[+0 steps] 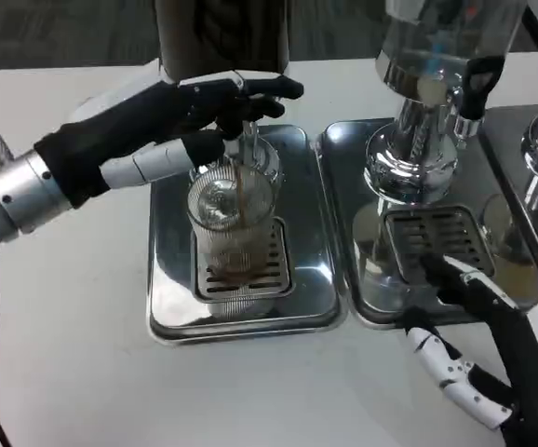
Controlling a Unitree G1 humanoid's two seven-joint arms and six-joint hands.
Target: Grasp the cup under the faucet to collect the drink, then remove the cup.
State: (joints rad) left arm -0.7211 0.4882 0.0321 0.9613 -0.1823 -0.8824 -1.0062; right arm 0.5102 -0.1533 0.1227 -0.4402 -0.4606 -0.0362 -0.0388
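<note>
Dark drink streams into the clear ribbed glass cup point(234, 223) on the shiny steel drip tray point(171, 279). Left hand point(171, 126) reaches to the faucet, fingers apparently pressing it, holding no cup. Right hand point(469, 358) hovers open, empty. Glass looks slick, fragile, heavier filling: grip mid-wall. White table point(64, 326) around.

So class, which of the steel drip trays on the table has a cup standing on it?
The left drip tray, beneath the left hand: a ribbed clear cup stands on its grate, drink streaming in. The middle drip tray carries none.
</note>
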